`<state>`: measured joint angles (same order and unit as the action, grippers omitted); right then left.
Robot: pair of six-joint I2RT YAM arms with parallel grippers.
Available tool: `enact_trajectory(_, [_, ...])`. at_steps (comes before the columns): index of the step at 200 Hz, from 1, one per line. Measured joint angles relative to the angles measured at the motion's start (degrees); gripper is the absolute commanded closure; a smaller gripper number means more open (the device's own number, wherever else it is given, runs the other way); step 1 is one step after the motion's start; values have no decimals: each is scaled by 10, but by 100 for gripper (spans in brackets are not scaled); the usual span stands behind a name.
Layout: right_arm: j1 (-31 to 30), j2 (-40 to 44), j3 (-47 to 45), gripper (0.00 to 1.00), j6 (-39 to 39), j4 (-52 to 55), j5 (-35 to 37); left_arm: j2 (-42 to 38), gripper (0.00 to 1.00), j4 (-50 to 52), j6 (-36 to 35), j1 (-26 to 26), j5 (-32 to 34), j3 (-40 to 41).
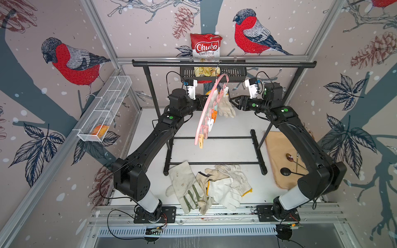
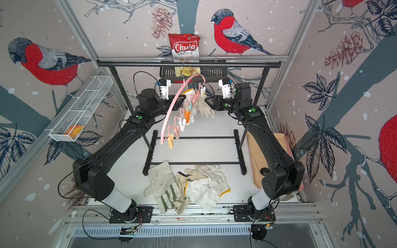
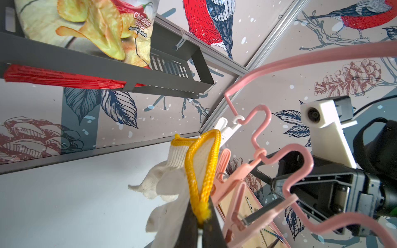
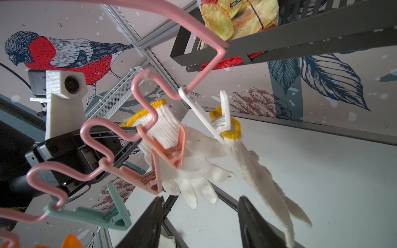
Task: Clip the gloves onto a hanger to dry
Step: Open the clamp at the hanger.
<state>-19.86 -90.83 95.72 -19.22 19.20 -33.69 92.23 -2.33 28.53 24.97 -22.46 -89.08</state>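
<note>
Left wrist view had the left tool [image 3: 200, 219] closed tight on the yellow cuff [image 3: 204, 167] of a knit glove [image 3: 169, 180], whose fingers drooped away beyond its tip. Such knit looked light, limp and stretchy, unlikely to slip. The rolled cuff edge seemed the firmest place to pinch, and where a pin would bite best. Just past that cuff hung a pink clothespin [image 4: 175, 157] on the hanger [image 4: 148, 75]; whether it gripped the cloth I could not tell. Facing it, the right tool [image 4: 199, 198] stood with jaws apart and empty, short of the pins. Beyond its tips a white clothespin [image 4: 200, 117] held a second glove [image 4: 253, 169] by the cuff. The hanger probably hung free, so pushing would swing it. Far below both tools lay the smooth white table [image 1: 214, 150], with loose gloves [image 1: 206, 189] heaped back toward the arm bases. The rack bar [image 1: 223, 64] and basket shelf [image 1: 187, 74] crowded above and beyond.
</note>
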Motion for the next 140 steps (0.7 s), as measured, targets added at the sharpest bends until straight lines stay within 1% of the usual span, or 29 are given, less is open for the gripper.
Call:
enact_trajectory(38, [-7,-11,9,43,-3,-7,-3,8,100,1,0,10,0,-17])
enact_trajectory(140, [-31,-40,43,41,-5,-20,-13,9,100,13,-1,15,0,-29])
